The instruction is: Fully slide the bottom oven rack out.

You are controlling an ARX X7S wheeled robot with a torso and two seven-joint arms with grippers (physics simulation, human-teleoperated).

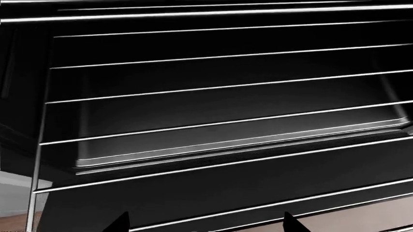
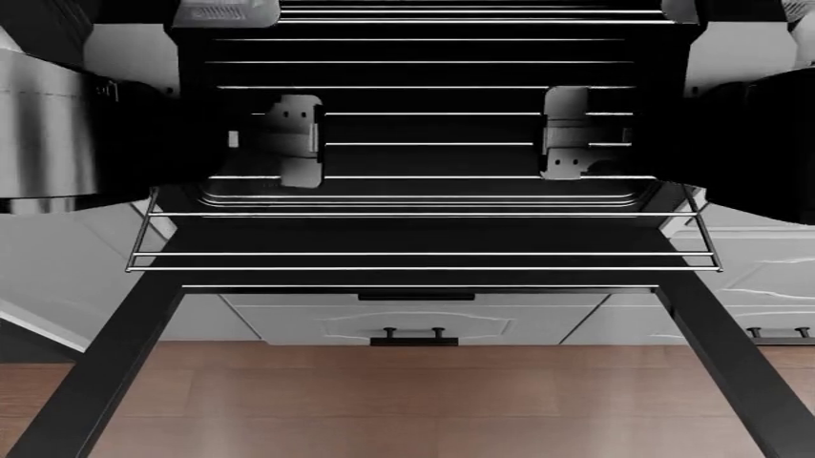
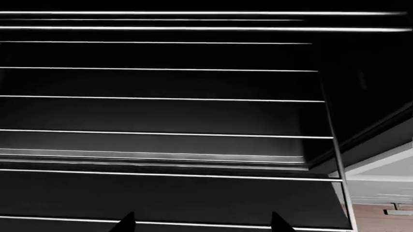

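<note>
The bottom oven rack [image 2: 421,255], thin silver wire with a doubled front bar, is drawn out of the black oven [image 2: 191,114] and overhangs the open door. Its crossbars fill the left wrist view [image 1: 219,123] and the right wrist view [image 3: 161,99]. My left gripper [image 2: 300,172] and right gripper [image 2: 564,170] hover over the rack's middle bars. Both are open: in each wrist view the dark fingertips [image 1: 119,223] [image 3: 127,223] stand wide apart with one rack wire running across between them, not clamped. The dark rimmed oven floor [image 1: 239,142] lies below.
A second wire rack [image 2: 471,14] sits higher in the oven. The open door's black frame [image 2: 102,382] runs towards me on both sides. White drawers with black handles [image 2: 414,336] and a wooden floor [image 2: 421,410] show below. White cabinets [image 2: 764,277] flank the oven.
</note>
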